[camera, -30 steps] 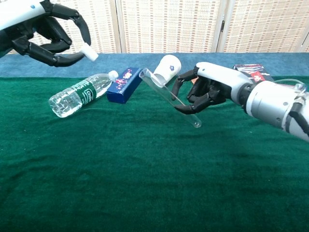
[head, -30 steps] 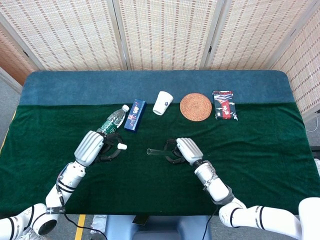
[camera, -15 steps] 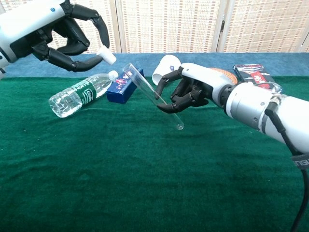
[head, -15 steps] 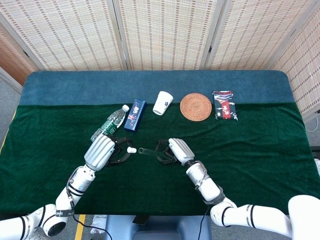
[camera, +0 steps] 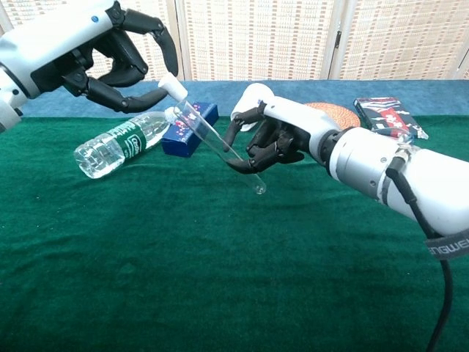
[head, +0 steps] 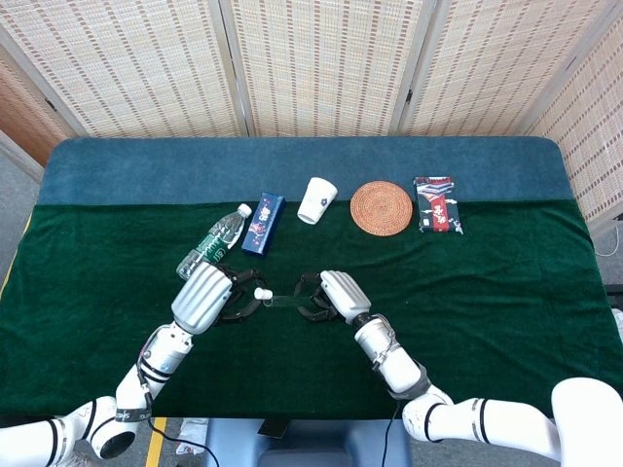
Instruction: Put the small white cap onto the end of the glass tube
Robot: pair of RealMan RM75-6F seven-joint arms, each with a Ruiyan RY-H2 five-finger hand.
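My left hand [head: 206, 295] [camera: 88, 51] pinches the small white cap [head: 261, 293] [camera: 169, 83] at its fingertips, raised above the green cloth. My right hand [head: 331, 292] [camera: 275, 138] grips the clear glass tube [camera: 216, 144] [head: 284, 298] near its lower part, holding it tilted with the open end up and to the left. In the chest view the cap sits right at the tube's upper end, touching or nearly so. The head view shows cap and tube end meeting between the two hands.
Behind the hands lie a plastic water bottle [head: 212, 241] [camera: 123, 142] on its side and a blue box [head: 262, 224] [camera: 188, 127]. Further back stand a white paper cup [head: 316, 199], a woven coaster [head: 381, 208] and a dark packet [head: 437, 203]. The table's front edge [head: 292, 416] is close.
Both hands have moved toward each other. The cap has come right and down to the tube's open end, and the tube has shifted left to meet it.
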